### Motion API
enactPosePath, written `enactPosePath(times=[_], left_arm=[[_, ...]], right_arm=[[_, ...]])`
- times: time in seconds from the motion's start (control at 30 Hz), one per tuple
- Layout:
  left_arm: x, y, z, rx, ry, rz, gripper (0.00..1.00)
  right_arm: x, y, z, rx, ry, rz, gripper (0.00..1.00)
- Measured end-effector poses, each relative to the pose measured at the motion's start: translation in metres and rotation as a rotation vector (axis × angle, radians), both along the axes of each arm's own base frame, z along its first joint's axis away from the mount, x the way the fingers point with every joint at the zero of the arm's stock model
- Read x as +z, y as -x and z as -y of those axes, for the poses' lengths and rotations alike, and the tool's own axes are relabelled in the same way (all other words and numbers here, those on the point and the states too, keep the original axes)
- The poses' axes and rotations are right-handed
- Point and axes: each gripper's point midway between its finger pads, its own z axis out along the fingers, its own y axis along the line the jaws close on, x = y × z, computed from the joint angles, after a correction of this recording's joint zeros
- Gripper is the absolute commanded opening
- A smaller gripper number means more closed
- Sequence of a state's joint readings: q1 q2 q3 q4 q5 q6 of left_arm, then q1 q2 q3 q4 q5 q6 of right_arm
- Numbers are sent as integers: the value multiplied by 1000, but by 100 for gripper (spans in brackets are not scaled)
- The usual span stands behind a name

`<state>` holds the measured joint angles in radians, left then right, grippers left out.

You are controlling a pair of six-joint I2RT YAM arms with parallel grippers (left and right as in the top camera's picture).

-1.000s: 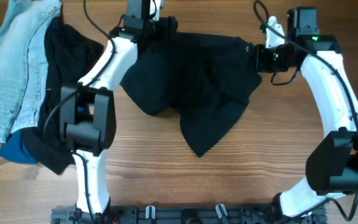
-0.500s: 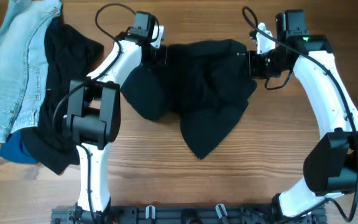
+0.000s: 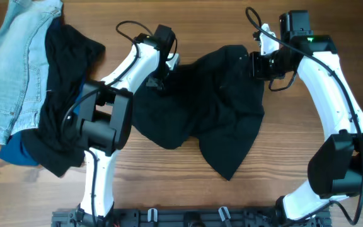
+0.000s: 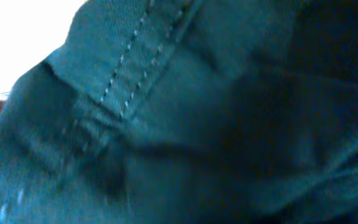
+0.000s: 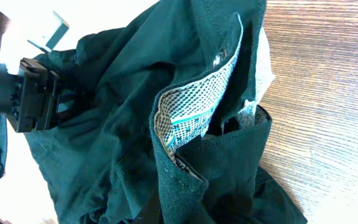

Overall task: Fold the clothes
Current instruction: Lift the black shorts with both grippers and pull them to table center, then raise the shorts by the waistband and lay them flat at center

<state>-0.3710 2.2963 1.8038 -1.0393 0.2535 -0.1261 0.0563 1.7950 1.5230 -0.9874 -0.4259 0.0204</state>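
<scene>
Handle shorts (image 3: 213, 107), bunched on surface (image 3: 162, 176) toward far edge, as light, limp cloth; take hold at stiffer waistband (image 5: 194, 109), one end clenched in right fingers (image 3: 255, 63), left fingers (image 3: 158, 77) buried in fabric, state indeterminate.

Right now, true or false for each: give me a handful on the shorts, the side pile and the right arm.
The black shorts lie neatly folded. False: they are rumpled and unfolded.
Light-blue jeans lie on the left side. True.
The right fingers are closed on the shorts' edge. True.
The shorts overlap the jeans. False: a second dark garment lies between them.
The left wrist view shows mostly bare wood. False: stitched fabric fills it.
</scene>
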Motion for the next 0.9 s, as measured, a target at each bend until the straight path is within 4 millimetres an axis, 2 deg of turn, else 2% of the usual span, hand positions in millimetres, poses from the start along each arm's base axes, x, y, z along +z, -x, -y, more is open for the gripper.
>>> enactPosePath(times=[0.07,0.13,0.2,0.27,0.3,0.37,0.43,0.53,0.67,0.77,0.9], left_arm=[[12,-9,1,10,20,45,75],[34,-28,4,17,62,143,79],[71,-61,11,17,142,311,80],[103,-85,18,11,211,442,83],[134,-105,25,2,281,558,84],[153,-119,31,-13,331,642,84],[162,-131,39,-35,375,704,85],[159,-143,55,-76,440,758,87],[124,-149,78,-119,479,747,89],[95,-145,97,-150,493,716,90],[72,-131,125,-211,507,691,92]], right_arm=[[0,0,0,0,0,0,4],[0,0,0,0,0,0,4],[0,0,0,0,0,0,4],[0,0,0,0,0,0,5],[0,0,0,0,0,-1,4],[0,1,0,0,0,-6,4],[-1,2,0,0,1,-10,4],[-1,4,0,0,1,-17,4],[-1,4,0,0,1,-18,4],[-1,4,0,0,1,-18,4],[-1,4,0,0,1,-19,4]])
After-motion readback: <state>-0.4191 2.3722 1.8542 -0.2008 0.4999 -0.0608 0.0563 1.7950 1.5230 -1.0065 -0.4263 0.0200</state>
